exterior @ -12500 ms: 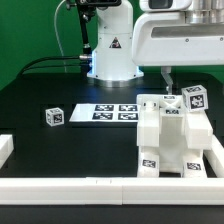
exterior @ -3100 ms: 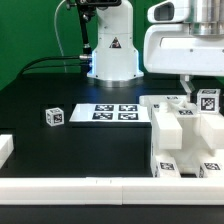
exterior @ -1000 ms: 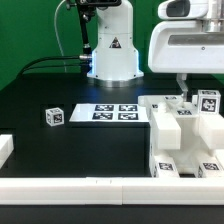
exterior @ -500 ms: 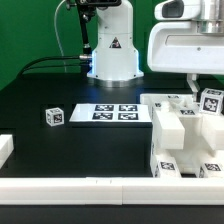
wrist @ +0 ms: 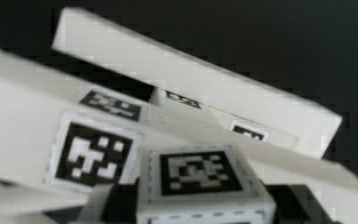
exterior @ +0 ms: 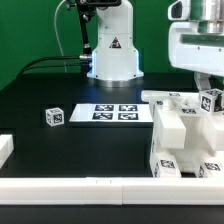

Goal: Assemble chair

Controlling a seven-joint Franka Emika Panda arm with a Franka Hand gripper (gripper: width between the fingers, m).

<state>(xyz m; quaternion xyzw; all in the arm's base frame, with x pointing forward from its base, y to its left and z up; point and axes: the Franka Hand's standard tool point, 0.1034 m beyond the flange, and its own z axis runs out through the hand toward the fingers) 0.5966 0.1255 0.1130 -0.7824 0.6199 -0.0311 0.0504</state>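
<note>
Table (exterior: 60, 150) at nine o'clock carries a small tagged block (exterior: 54, 116); the marker board (exterior: 112, 113) lies center. Toward three o'clock stands the chair (exterior: 185, 140), where the gripper (exterior: 209, 90) is clamped on its tagged upper piece.

On the black table (exterior: 70, 145) lie the marker board (exterior: 112, 112), a small tagged block (exterior: 54, 116) and the chair (exterior: 185, 135).
</note>
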